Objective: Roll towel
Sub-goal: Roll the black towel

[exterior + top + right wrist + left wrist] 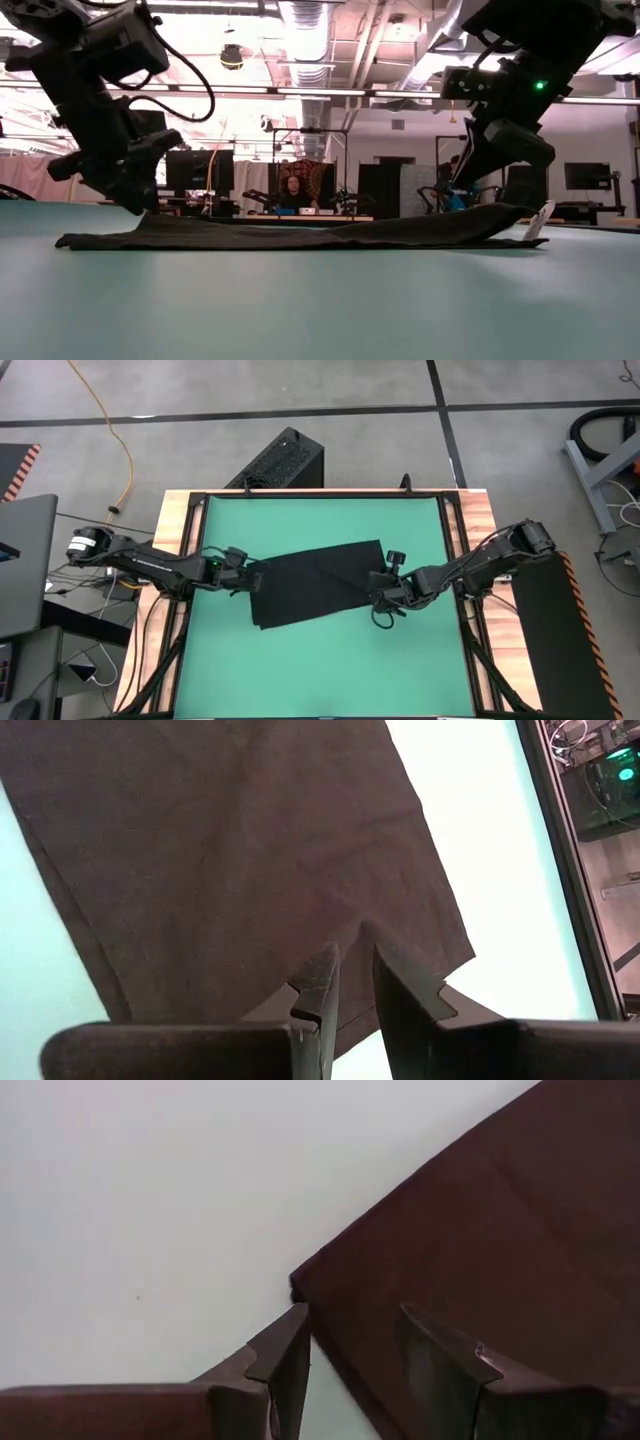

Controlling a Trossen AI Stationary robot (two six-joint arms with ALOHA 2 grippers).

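The towel (318, 585) lies flat near the middle of the green mat (320, 670) on the surface, slightly skewed. The left end effector (248, 573) sits at the towel's left edge, fingers (285, 1355) apart, straddling that edge near a corner without gripping it. The right end effector (380, 592) is at the towel's right edge, its fingers (320, 982) narrowly parted, hanging above the towel without gripping it.

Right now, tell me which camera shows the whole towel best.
The high view: the towel shows complete, lying flat on the green mat. The low view shows only its thin edge; each wrist view shows part of the cloth past its own fingers.
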